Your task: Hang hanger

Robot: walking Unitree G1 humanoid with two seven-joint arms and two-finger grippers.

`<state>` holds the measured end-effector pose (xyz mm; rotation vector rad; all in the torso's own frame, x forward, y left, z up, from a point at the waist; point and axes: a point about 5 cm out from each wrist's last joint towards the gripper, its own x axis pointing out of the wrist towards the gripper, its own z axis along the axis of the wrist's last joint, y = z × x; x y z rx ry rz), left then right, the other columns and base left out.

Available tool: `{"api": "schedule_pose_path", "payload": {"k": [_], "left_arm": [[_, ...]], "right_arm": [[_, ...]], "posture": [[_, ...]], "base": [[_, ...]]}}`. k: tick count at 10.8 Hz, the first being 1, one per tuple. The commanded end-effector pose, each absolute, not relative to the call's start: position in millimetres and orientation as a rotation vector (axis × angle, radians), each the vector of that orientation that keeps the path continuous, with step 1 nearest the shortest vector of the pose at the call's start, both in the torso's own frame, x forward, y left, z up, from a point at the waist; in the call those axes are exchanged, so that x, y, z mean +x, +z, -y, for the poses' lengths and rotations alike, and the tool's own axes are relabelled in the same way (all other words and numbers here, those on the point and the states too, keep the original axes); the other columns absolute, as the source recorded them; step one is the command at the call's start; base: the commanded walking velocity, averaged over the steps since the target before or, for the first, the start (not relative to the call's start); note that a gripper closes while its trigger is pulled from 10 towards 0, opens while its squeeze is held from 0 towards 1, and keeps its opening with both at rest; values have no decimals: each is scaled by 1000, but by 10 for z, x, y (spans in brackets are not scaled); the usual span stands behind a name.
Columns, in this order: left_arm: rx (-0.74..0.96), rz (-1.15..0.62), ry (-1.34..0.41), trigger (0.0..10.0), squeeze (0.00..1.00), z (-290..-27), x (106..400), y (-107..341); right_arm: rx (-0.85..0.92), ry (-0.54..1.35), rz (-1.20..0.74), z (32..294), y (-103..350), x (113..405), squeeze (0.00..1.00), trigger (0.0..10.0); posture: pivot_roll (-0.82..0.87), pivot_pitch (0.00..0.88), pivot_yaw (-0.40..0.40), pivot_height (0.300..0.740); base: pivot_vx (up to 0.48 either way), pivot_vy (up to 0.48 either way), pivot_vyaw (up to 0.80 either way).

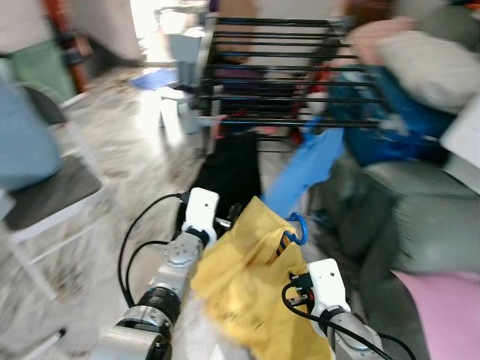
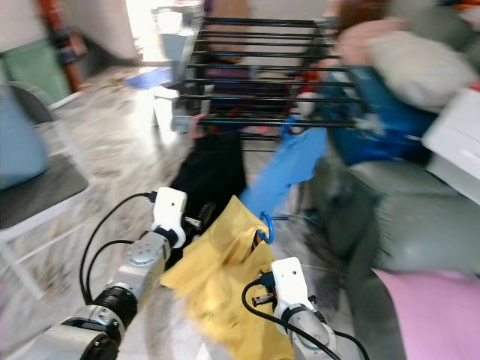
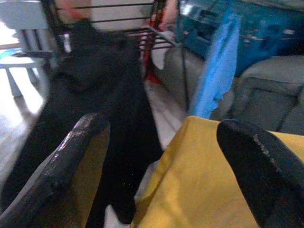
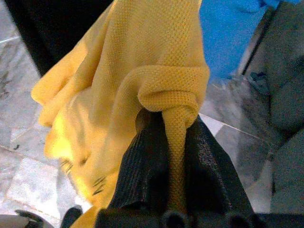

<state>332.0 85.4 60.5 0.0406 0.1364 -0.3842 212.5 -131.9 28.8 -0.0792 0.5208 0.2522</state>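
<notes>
Hanger hook (image 1: 298,227), blue, projecting from the top of a yellow mesh garment (image 1: 251,281) just ahead of both grippers; right gripper (image 4: 175,142) with jaws closed tight on a bunched fold of that garment; left gripper (image 3: 161,156) with jaws spread wide and gripping nothing, the garment's edge lying between and beyond them; past the jaws, a black garment (image 1: 229,176) and a blue cloth (image 1: 311,169) hang from a dark drying rack (image 1: 285,71); grey sofa (image 1: 409,217) beside the right gripper; head views motion-blurred.
</notes>
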Motion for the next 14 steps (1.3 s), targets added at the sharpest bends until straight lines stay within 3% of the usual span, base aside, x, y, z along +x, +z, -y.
{"api": "schedule_pose_path", "payload": {"k": [1,6,9,11,14], "left_arm": [[49,-125,-408,10000,0,-821,3318,625],[23,-116,-433,10000,0,-776,3312,642],[16,-123,-442,10000,0,-761,3309,636],[8,-125,-449,10000,0,-739,3308,638],[5,-129,-453,10000,0,-736,3309,637]], "right_arm": [[-88,245,-481,1340,363,2177,0,10000],[-96,243,-252,1326,746,2324,0,10000],[-77,94,-74,1529,1050,2442,0,10000],[-125,94,-105,1506,1015,2446,0,10000],[-203,-165,-152,1887,927,2440,0,10000]], "posture": [[-18,0,-13,740],[-22,0,-11,740],[-28,0,-10,740],[-28,0,-11,740],[-27,0,-9,740]], "base": [[0,0,0],[0,0,0],[0,0,0],[0,0,0],[0,0,0]]}}
